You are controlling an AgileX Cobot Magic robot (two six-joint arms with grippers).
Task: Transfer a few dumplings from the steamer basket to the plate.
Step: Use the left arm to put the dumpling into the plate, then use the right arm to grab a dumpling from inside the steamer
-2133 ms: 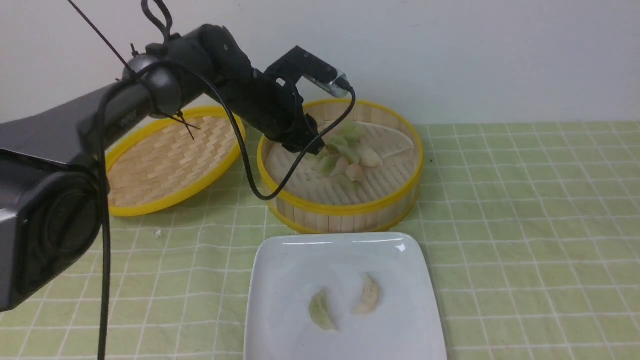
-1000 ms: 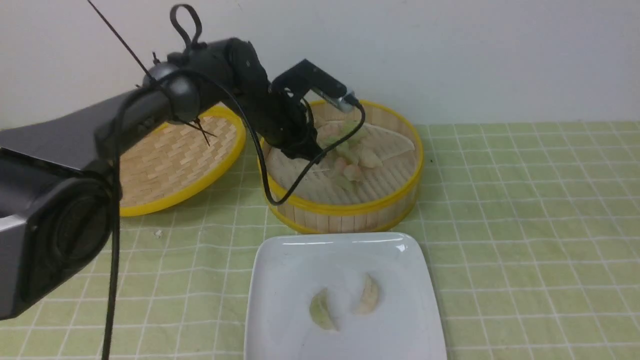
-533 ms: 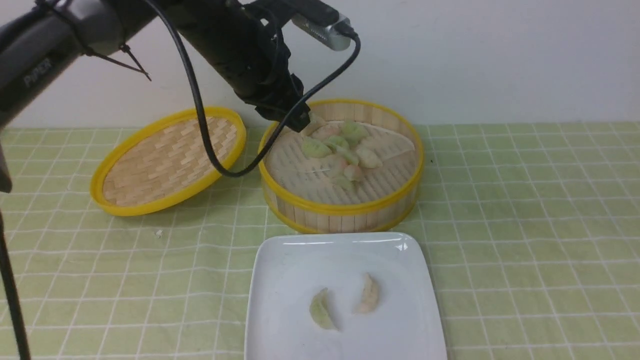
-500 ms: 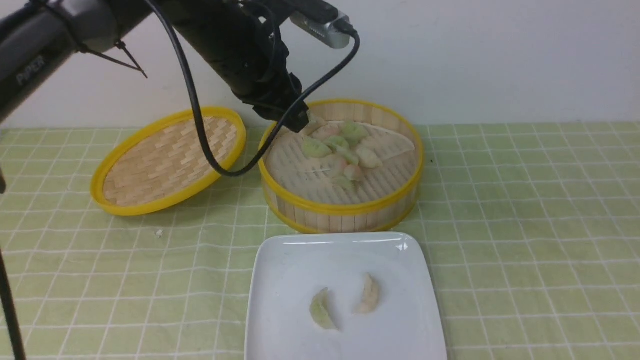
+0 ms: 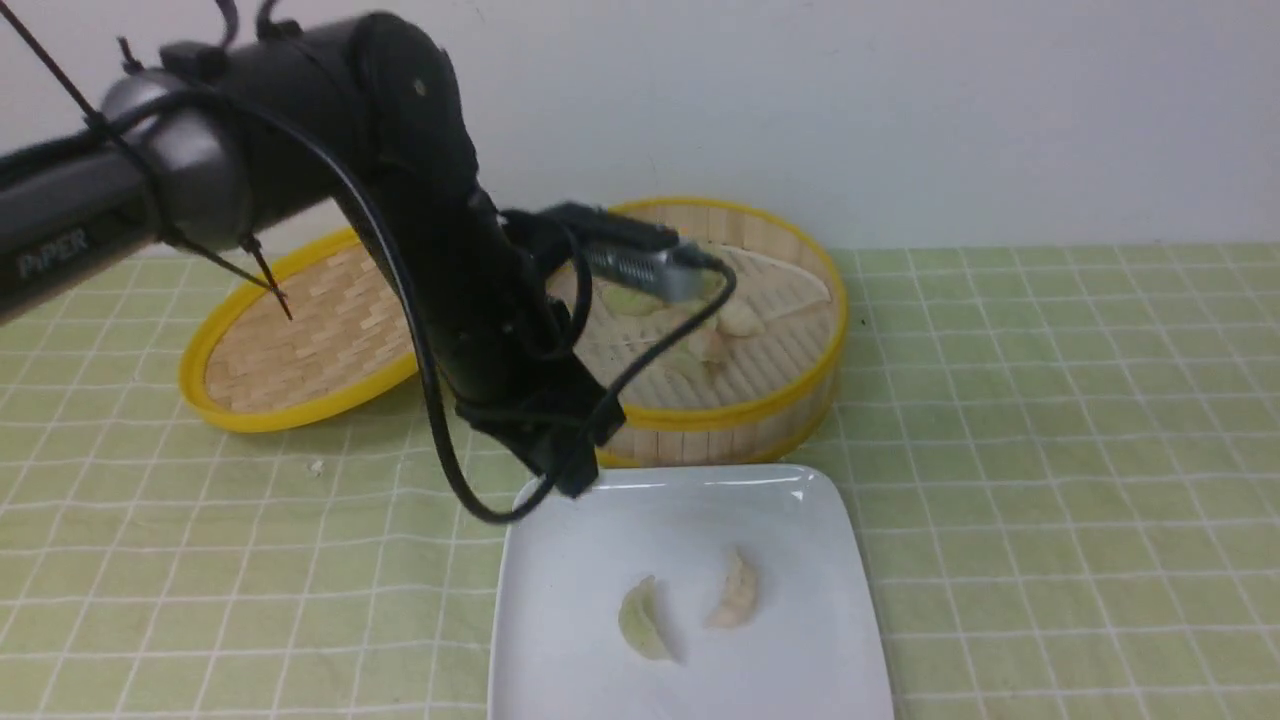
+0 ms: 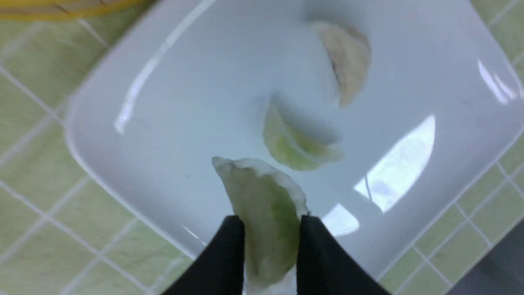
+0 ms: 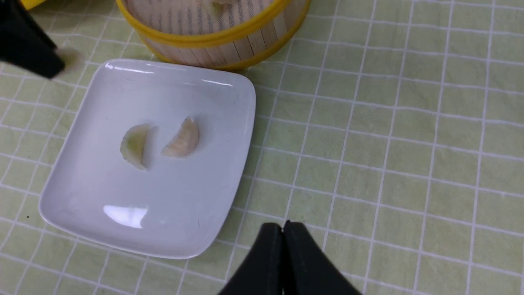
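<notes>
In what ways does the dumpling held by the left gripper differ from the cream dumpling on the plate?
The held dumpling is pale green; the cream dumpling is off-white. The held one is pinched in the left gripper; the cream one lies free on the plate. Both are crescents.

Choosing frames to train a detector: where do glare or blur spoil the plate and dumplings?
Left wrist view: large glare patches on the plate, tablecloth edges smeared, held dumpling in the left gripper soft. Front view: a thin glare streak at the plate's far rim. Right wrist view: one small glare patch; plated green dumpling and cream dumpling clear.
</notes>
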